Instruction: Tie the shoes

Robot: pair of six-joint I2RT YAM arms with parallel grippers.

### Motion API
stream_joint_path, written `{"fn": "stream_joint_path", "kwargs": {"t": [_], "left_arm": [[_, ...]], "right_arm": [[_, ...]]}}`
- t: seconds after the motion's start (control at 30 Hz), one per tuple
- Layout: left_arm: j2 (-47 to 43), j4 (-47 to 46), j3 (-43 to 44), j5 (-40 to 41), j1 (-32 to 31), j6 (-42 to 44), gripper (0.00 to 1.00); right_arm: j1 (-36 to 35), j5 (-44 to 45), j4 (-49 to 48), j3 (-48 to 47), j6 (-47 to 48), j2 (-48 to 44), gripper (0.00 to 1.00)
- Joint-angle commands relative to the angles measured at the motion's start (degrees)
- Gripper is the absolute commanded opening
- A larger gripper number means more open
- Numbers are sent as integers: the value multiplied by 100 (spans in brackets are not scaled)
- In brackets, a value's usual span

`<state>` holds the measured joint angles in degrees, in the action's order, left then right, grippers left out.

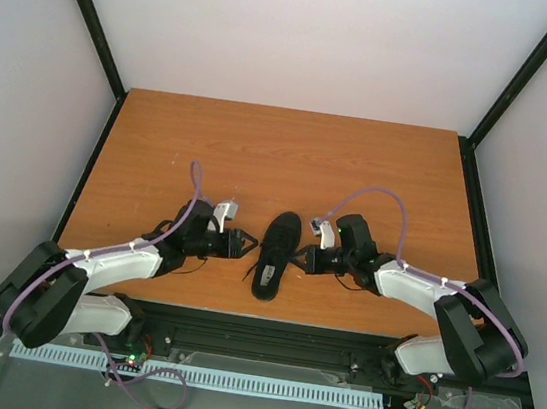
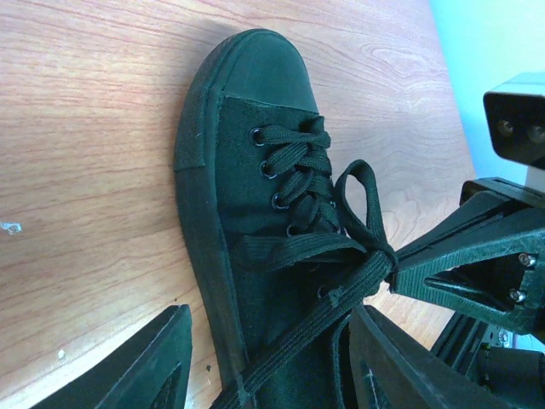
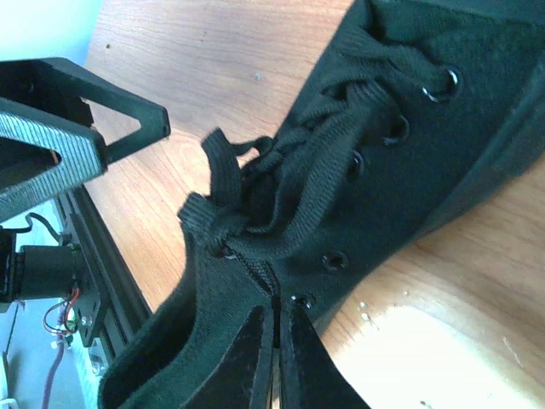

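The black shoe (image 1: 277,255) lies on the wooden table (image 1: 290,156) between my arms, toe pointing away. Its thin black laces (image 2: 341,256) are gathered into a loose knot with one small loop over the tongue. My left gripper (image 1: 248,245) is at the shoe's left side, jaws partly open (image 2: 268,375). One lace end runs slanted between its fingers (image 2: 149,371) without being pinched. My right gripper (image 1: 300,258) is at the shoe's right side, shut (image 3: 274,319) on a lace strand just below the knot (image 3: 213,226). Its fingertip shows in the left wrist view (image 2: 426,273).
The table's near edge with a black rail (image 1: 267,330) runs just behind the shoe's heel. Black frame posts (image 1: 87,9) stand at the back corners. Purple cables (image 1: 394,205) loop over both arms. The left gripper's fingers (image 3: 51,149) show in the right wrist view.
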<state>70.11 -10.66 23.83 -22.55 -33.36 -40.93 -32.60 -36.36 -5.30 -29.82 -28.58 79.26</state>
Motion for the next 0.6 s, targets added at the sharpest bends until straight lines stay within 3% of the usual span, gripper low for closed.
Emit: {"fn": "stream_joint_path", "kwargs": {"t": [0.0,0.57], "left_arm": [[153,-576,98,-115,49,-272,53],[1071,-1129,709,-477,49,-598,52]], "right_arm": [[14,161,82,203,-75,-153,3],[11,241,9,494,-157,-191,3]]}}
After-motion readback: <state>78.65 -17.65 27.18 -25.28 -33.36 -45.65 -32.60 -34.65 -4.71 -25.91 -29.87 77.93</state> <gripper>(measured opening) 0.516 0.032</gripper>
